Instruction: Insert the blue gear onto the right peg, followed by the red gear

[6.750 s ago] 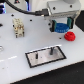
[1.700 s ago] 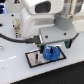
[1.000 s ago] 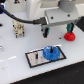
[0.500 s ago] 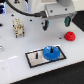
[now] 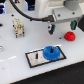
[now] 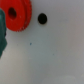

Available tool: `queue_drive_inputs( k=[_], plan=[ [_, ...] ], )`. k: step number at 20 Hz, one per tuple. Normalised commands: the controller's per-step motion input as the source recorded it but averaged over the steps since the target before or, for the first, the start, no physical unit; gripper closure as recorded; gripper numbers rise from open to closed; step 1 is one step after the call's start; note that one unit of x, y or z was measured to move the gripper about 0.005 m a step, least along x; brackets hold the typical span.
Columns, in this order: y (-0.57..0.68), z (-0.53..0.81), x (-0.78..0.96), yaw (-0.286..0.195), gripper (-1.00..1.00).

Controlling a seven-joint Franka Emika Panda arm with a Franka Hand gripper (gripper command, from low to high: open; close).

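Observation:
The blue gear (image 5: 51, 52) lies flat on the right half of the white black-bordered plate (image 5: 35, 62). It sits where the right peg stands, and the peg itself shows dark in the gear's centre hole. The red gear (image 5: 69, 35) rests on the table behind the plate, toward the exterior view's right, and shows in the wrist view as the red gear (image 6: 17, 15). My gripper (image 5: 63, 28) hangs above the table just left of the red gear. Its dark fingers (image 5: 51, 27) are spread apart and hold nothing.
A short dark stub (image 5: 36, 55) stands on the plate's left half. A beige block (image 5: 19, 27) sits at the back on the exterior view's left. The wrist view shows a dark round spot (image 6: 42, 19) beside the red gear on the white table.
The gripper was low over the plate with the blue gear. It let go, rose, and moved toward the exterior view's right, near the red gear. The blue gear stays on the plate.

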Motion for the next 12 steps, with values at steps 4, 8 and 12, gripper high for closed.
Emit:
queue_drive_inputs(
  k=[4,8,12],
  plan=[
    [0.0,0.0,0.13,0.0,-1.0],
    [0.01,0.0,0.12,0.0,-1.0],
    [0.18,0.02,0.17,0.0,-1.0]
  ],
)
